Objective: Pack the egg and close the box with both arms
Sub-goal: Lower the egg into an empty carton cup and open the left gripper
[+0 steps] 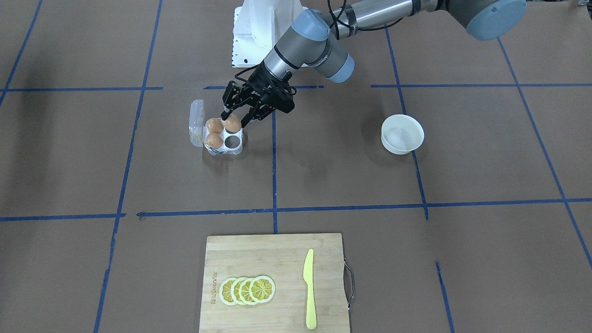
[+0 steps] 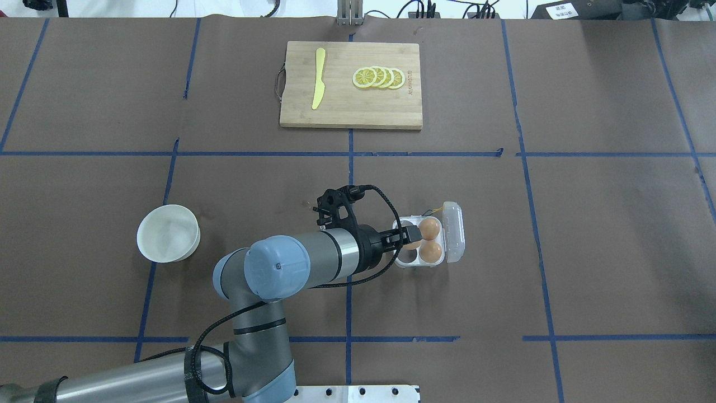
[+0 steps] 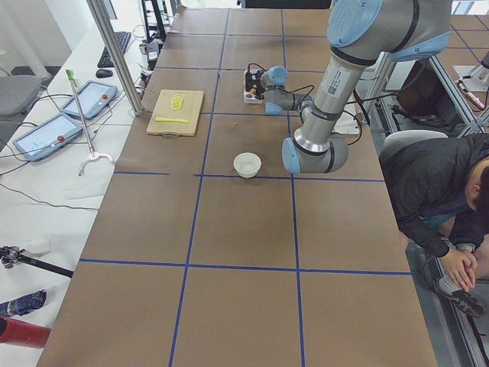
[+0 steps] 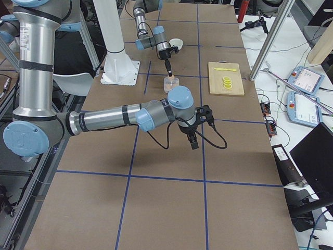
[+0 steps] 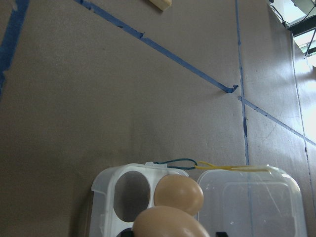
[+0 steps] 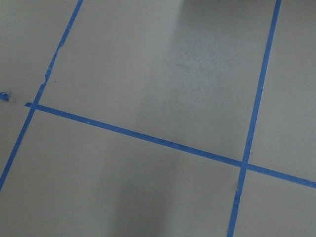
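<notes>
Egg (image 5: 170, 223) and box (image 5: 100, 195) partly beyond wrist view's lower edge (right pincer (image 4: 193, 145) too small)

The box (image 1: 222, 145), a clear four-cell carton, sits near the table's middle, slightly to the robot's right, with its hinged lid (image 1: 196, 121) folded open on the side away from the left arm. Two brown eggs (image 1: 214, 125) (image 1: 214, 140) fill the cells beside the lid. The left gripper (image 1: 235, 121) clasps the egg (image 1: 232, 124), also brown, at a third cell.
</notes>
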You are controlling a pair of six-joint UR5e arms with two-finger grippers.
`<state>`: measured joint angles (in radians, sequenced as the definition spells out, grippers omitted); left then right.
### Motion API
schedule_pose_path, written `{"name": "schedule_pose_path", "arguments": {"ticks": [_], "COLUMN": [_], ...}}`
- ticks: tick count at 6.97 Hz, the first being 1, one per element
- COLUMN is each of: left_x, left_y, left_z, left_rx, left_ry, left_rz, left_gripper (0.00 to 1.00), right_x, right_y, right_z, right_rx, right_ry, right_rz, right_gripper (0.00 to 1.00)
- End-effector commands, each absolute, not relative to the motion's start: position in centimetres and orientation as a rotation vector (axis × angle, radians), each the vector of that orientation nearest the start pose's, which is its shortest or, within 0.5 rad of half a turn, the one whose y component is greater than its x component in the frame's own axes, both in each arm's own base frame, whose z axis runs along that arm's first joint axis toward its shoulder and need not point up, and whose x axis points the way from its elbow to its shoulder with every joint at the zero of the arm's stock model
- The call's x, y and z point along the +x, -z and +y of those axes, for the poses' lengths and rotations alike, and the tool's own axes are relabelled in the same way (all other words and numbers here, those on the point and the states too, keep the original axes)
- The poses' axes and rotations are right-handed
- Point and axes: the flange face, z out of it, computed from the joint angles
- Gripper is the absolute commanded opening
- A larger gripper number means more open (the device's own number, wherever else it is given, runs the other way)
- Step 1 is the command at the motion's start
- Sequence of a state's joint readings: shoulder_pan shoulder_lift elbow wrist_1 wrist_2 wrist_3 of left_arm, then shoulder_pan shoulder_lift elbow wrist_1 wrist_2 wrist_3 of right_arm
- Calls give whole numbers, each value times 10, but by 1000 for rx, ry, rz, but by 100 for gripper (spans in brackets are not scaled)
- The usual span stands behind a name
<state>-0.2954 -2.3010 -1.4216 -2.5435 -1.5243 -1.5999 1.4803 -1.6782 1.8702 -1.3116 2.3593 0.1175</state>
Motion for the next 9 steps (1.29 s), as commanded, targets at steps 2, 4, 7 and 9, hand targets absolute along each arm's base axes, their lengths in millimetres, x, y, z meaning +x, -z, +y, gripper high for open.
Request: {"name": "schedule_pose_path", "arguments": {"ticks": [2,4,7,9], "left_x": [647,649,647,647], "left_y": [-163,-163,-162,-162], "left_z": [-326,-322,-322,-322], "left_rx": [229,224,226,226], "left_ry": [274,269,270,270], "left_rz": [1550,1550,1553,1555], "left_gripper": [29,35,47,62], "right_x": [21,21,22,21], "right_y": [-530,-531,-531,-531], "right_z": [-464,-463,-463,-462], "right_rx": [345,343,344,344], "right_ry": [153,153,154,158], "right_rz": [-814,-814,-814,-813], "right_gripper": [100,100,100,100]}}
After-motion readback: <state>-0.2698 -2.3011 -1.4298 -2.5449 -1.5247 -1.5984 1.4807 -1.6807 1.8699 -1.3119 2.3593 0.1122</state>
